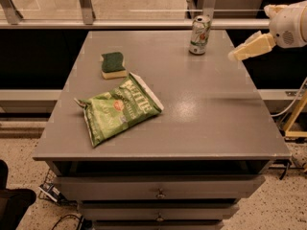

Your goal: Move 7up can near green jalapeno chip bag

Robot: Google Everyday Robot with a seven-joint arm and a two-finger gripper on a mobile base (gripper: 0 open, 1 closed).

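7up can (199,35) upright at counter's (216,109) back edge; end effector (242,51) hovers nr it, not touching. It's open.

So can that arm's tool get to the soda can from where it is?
Probably yes. The tool hangs at the table's right edge, just right of the 7up can, with only bare tabletop between them. The sponge and chip bag lie well off to the left.
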